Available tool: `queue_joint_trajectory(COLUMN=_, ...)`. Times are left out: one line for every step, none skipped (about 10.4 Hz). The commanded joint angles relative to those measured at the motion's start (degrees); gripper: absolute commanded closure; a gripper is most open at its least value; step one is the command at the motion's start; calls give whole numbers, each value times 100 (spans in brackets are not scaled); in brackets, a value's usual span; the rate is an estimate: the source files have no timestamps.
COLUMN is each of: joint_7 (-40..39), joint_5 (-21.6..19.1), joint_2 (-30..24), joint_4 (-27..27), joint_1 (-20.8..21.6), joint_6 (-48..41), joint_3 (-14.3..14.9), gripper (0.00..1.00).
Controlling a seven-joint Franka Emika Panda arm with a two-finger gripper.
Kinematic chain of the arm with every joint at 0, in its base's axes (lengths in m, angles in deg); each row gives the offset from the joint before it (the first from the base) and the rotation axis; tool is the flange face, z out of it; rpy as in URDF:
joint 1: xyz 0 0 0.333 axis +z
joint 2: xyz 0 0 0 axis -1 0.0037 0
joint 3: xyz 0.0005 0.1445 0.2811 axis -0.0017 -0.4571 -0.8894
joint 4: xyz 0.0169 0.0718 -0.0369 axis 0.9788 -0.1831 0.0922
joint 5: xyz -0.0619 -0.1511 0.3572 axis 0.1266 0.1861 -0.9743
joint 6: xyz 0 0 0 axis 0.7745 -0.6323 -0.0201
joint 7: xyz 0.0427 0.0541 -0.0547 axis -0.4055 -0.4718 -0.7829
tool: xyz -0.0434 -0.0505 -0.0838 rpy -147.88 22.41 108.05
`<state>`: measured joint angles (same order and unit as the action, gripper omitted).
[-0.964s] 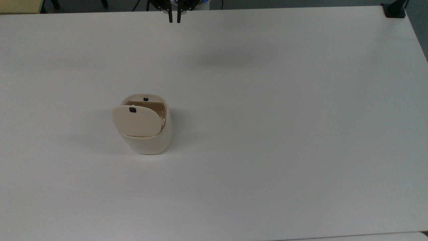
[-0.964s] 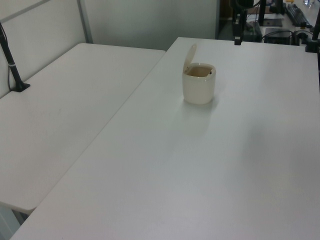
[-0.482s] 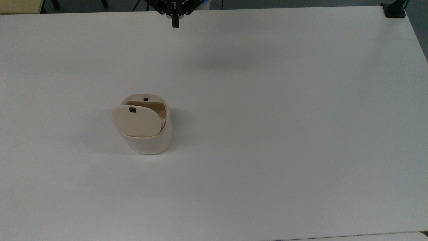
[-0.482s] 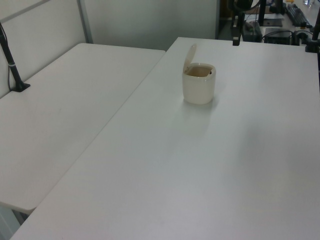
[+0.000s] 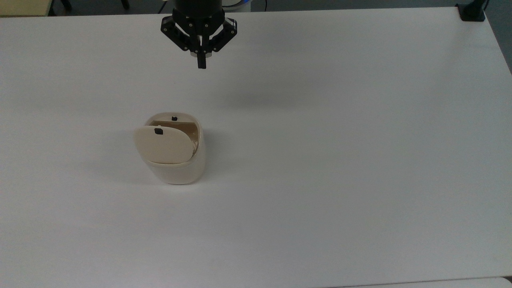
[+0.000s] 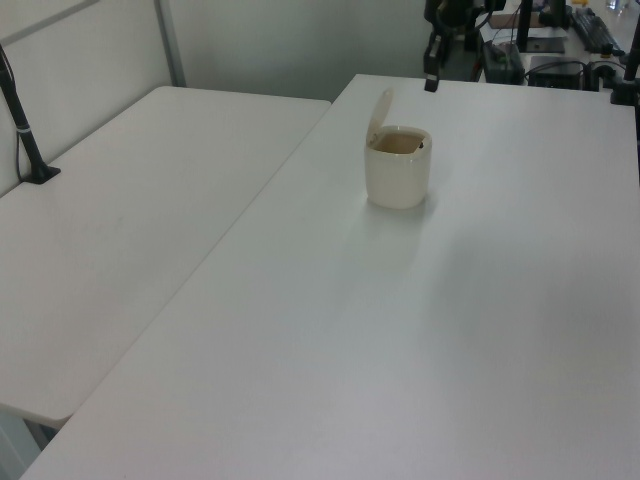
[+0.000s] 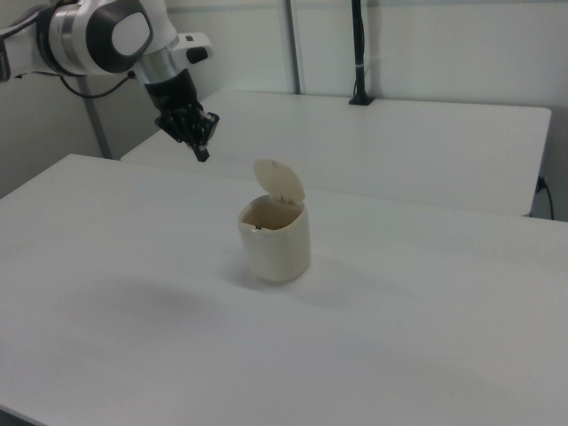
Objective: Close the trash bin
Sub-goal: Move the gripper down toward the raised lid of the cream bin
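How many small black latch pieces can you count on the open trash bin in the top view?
2: one black latch piece at the raised lid's free edge, the other on the trash bin's far inner rim. More may be hidden behind the lid.

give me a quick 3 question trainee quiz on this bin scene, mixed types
1. True or false: the trash bin's lid stands open.
2. The gripper is: A) touching the lid B) apart from the bin, above the table C) inside the bin
3. Fill in: the gripper's fingers are ____.

Key: 1 true. 2 B. 3 shut, holding nothing.
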<state>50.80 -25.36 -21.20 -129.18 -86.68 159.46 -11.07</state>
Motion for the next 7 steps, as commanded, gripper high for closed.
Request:
queue_joint_trajectory(joint_7=278, joint_5=104, joint_2=181, joint_4=100, joint_1=-249, joint_6=1013, joint_3=22, gripper=98)
queue_joint_trajectory(joint_7=410, joint_5=105, joint_2=312, joint_4=100, joint_1=-337, joint_6=1400, joint_3=22, gripper=98)
queue_joint_trajectory(joint_7=412, joint_5=105, joint_2=409, joint_4=144, joint_1=-398, joint_6=1760, joint_3=22, gripper=98)
queue_joint_trajectory(joint_7=420, joint_5=96, joint_2=558, joint_4=188, joint_1=-460, joint_6=2086, joint_3=22, gripper=98)
queue_joint_trajectory(joint_7=447, joint_5=96, joint_2=673, joint_4=188, joint_1=-521, joint_6=2402, joint_3=22, gripper=98)
queue_joint_trajectory(joint_7=490, joint_5=96, joint_2=787, joint_4=188, joint_1=-583, joint_6=2727, joint_3=22, gripper=98)
queue_joint_trajectory(joint_7=578, joint_5=104, joint_2=901, joint_4=188, joint_1=-627, joint_6=2966, joint_3=22, gripper=98)
